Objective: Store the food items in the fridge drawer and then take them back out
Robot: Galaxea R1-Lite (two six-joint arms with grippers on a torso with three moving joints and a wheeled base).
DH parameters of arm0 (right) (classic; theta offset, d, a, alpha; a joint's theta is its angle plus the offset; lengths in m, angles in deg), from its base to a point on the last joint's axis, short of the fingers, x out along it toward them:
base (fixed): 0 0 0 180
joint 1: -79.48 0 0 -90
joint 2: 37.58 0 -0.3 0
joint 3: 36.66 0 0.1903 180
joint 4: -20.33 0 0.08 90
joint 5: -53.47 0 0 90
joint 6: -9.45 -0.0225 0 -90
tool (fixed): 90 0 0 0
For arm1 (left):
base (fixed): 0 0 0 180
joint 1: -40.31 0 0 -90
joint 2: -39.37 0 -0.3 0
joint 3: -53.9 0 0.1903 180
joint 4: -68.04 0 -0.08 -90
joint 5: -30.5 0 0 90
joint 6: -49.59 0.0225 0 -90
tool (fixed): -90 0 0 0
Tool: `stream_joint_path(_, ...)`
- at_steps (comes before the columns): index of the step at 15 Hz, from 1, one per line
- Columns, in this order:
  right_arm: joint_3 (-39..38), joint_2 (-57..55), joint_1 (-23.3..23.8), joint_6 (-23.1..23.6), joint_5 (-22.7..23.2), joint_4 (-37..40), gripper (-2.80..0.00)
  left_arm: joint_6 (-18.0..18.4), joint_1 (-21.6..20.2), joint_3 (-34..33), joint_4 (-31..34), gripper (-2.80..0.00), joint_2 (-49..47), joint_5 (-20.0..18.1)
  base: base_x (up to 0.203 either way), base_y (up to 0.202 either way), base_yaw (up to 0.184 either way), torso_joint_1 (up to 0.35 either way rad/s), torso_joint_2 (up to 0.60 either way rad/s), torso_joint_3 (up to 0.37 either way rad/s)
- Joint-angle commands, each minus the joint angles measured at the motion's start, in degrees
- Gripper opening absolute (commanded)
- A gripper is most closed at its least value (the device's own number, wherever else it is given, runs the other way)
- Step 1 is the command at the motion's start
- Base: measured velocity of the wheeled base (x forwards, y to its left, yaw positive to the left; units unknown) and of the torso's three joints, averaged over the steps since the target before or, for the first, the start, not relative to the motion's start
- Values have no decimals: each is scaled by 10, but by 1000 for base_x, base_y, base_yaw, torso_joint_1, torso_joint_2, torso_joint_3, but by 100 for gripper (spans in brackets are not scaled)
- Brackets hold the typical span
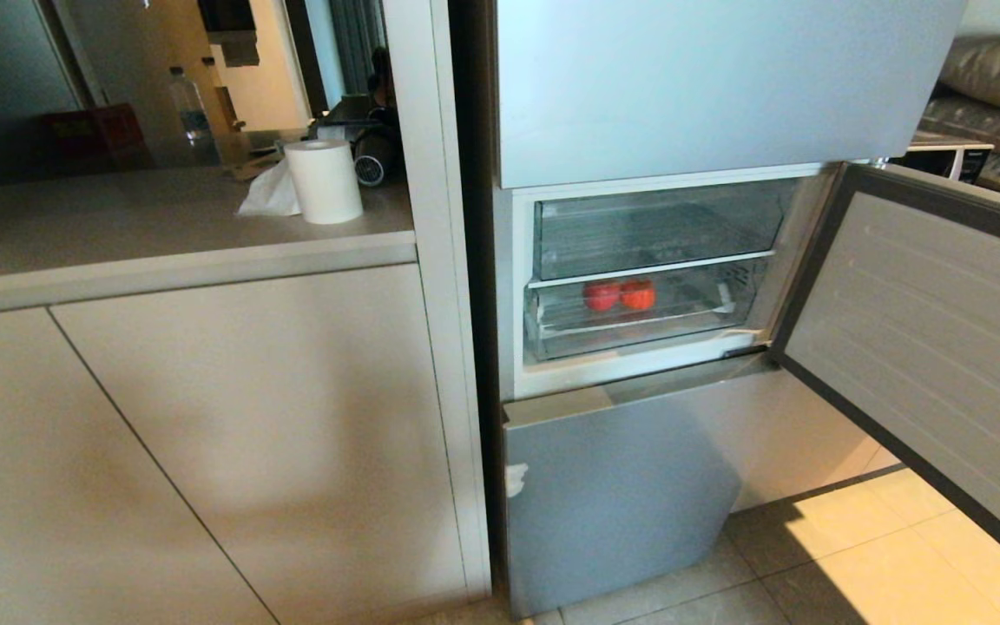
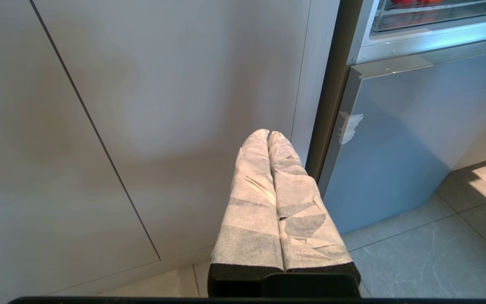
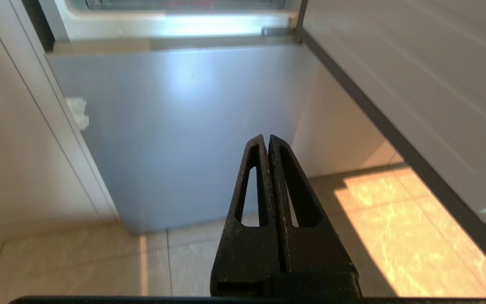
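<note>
Head view: two red food items [image 1: 620, 295] sit side by side in the fridge drawer [image 1: 639, 334], lower clear bin of the open middle compartment; drawer looks pushed in or nearly so, hard to say through the clear plastic. Empty clear compartment [image 1: 656, 227] above it. Fridge door [image 1: 925, 347] swung wide to the right, its lower edge jutting out over the floor [image 1: 856, 555].

Left gripper [image 2: 268, 135], wrapped fingers pressed together, empty, low by the cabinet [image 2: 141, 105]. Right gripper [image 3: 267, 138] clenched on nothing, low in front of the lower fridge panel [image 3: 175, 126].

Judgement: storing looks done, retrieval is next. That calls for raising an arm, opening the jaws, pulling the drawer lip. Room is good between cabinet side and door; watch the door edge on the right.
</note>
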Motion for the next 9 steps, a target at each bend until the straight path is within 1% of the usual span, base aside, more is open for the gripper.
stream_joint_path(1,-2,19,0,-3,0,5,-280,0,0,-1,0,-280,-1,1,0,0,0,0,0,0)
stream_joint_path(5,-2,19,1,6,2,5,-280,0,0,-1,-1,-280,-1,0,0,0,0,0,0,0)
stream_joint_path(9,-2,19,0,5,2,5,-280,0,0,-1,-1,-280,-1,1,0,0,0,0,0,0)
